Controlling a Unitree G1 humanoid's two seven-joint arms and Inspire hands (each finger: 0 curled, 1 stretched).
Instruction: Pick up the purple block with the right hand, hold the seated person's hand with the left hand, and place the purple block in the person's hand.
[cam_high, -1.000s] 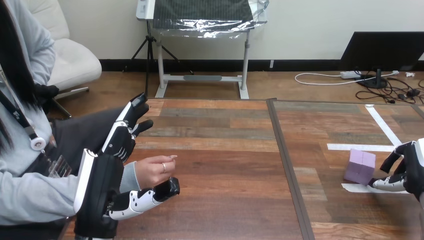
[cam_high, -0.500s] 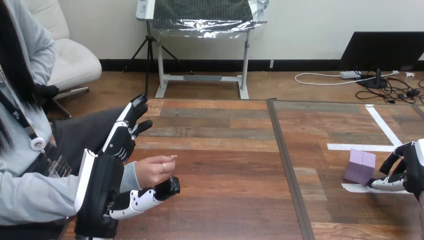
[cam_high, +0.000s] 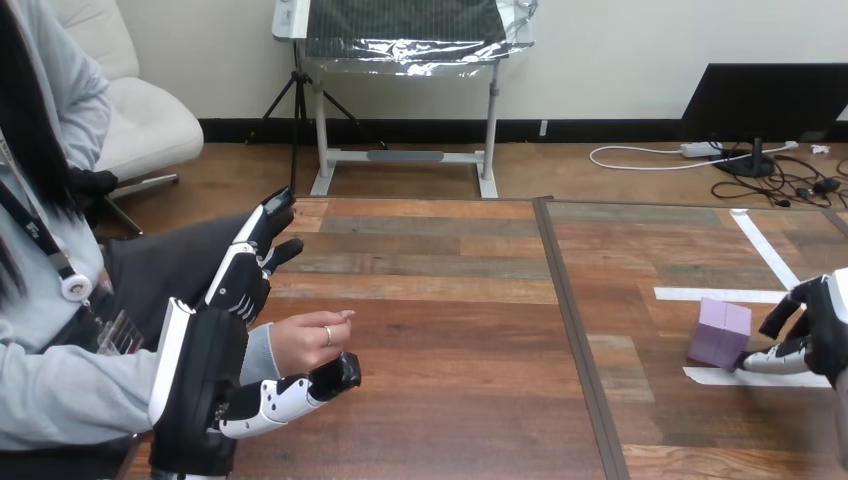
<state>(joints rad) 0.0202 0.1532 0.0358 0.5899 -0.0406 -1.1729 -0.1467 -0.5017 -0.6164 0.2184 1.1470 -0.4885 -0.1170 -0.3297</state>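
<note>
The purple block (cam_high: 722, 333) stands on the table at the right, on a corner of white tape. My right hand (cam_high: 822, 330) is just to its right at the view's edge, nearly closed, with bent fingers above and the thumb (cam_high: 770, 361) reaching toward the block's lower right corner; nothing is grasped. At the left, my left hand (cam_high: 205, 375) is open: its fingers (cam_high: 250, 262) slant forward and up behind the person's wrist and its thumb (cam_high: 290, 395) lies under the person's hand (cam_high: 305, 342). That hand is loosely curled and holds nothing.
White tape strips (cam_high: 765, 250) mark the table's right part. A dark seam (cam_high: 570, 320) runs front to back between the two tabletop panels. The person sits at the left edge, forearm over the table's corner.
My right hand has shifted slightly beside the block. The left hand, the person's hand and the block have stayed where they were.
</note>
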